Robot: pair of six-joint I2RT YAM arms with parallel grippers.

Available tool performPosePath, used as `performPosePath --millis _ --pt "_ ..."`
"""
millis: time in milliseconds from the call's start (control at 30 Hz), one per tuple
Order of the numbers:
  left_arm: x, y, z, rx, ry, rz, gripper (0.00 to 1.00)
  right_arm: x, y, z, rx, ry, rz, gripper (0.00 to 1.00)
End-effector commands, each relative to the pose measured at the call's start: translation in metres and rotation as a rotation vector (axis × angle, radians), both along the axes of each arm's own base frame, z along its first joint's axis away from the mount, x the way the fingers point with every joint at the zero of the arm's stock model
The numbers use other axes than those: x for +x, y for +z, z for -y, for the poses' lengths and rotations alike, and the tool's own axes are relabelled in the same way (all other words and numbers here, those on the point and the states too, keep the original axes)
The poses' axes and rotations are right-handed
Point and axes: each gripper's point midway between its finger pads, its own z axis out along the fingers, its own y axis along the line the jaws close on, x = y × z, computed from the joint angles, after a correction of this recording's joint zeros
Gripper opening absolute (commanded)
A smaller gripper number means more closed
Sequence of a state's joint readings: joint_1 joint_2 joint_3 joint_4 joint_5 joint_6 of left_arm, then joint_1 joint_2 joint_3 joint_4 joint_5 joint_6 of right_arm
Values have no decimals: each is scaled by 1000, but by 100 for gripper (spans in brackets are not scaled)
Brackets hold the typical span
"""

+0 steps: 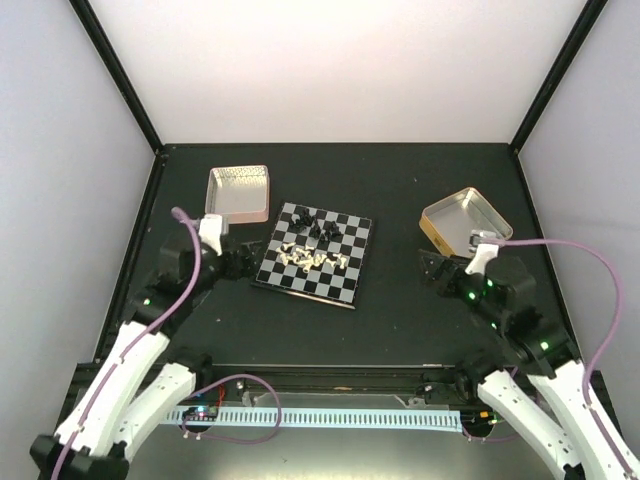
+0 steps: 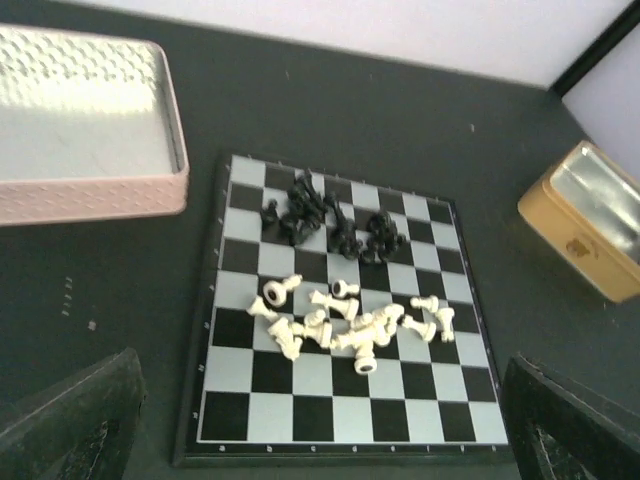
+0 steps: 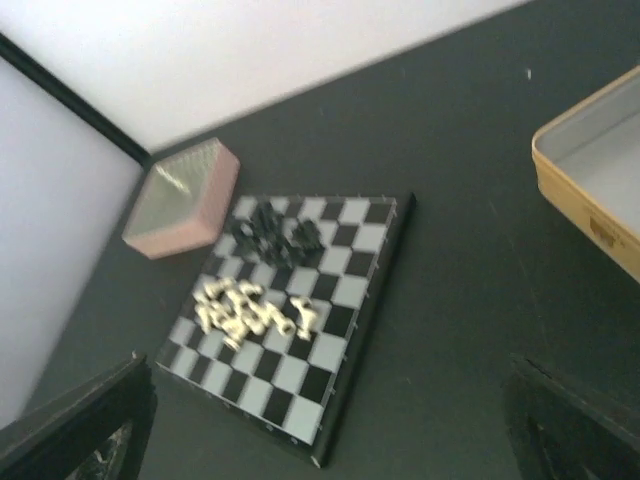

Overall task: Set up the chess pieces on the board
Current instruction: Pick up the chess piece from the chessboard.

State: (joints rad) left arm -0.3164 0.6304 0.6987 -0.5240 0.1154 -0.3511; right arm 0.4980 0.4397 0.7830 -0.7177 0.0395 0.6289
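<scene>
The board [image 1: 345, 285] lies at the table's middle, slightly turned. Cream-white chess pieces [image 1: 313, 259] lie toppled in a heap on its middle rows. Black pieces [image 1: 315, 225] are clustered in a heap toward its far side. My left gripper [image 1: 243, 263] is open and empty just left of the board. In the left wrist view its fingers [image 2: 70, 420] stand wide apart over the board's near edge [image 2: 300, 410], with the white heap [image 2: 350, 322] and black heap [image 2: 330, 220] beyond. My right gripper [image 1: 437, 272] is open and empty, well right of the board [image 3: 290, 385].
An open pink tin [image 1: 238, 193] sits just beyond the board's far-left corner and shows in the left wrist view [image 2: 80, 130]. An open gold tin [image 1: 465, 222] sits at the right, just beyond my right gripper. Pale walls and dark posts bound the table.
</scene>
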Motion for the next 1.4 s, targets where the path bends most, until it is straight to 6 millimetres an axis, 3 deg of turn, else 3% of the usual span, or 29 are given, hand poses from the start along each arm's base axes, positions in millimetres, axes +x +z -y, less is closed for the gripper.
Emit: performPosePath --millis 0,167,367,500,633,767,933,1133,1367 --pt "14 -10 28 -73 -87 -100 99 14 -31 -17 -63 58 -98 92" --pt "22 -52 52 -125 -159 -303 95 39 -48 -25 -140 49 -131 82" --pt "38 -104 55 -110 -82 -524 63 63 -69 -35 -131 29 -142 60" --pt "53 -129 53 -49 -20 -606 50 75 -88 -39 -131 6 -174 45" --pt "72 -139 55 -9 3 -646 42 85 -106 -49 -148 28 -219 39" --pt "88 -148 53 33 45 -671 41 94 -121 -58 -166 50 -266 35" --pt "102 -153 57 44 48 -676 40 101 -130 -67 -163 75 -288 34" --pt "118 -161 69 106 2 -690 30 104 -136 -73 -159 91 -309 32" --pt "127 -176 73 244 -63 -719 30 104 -138 -73 -161 93 -317 32"
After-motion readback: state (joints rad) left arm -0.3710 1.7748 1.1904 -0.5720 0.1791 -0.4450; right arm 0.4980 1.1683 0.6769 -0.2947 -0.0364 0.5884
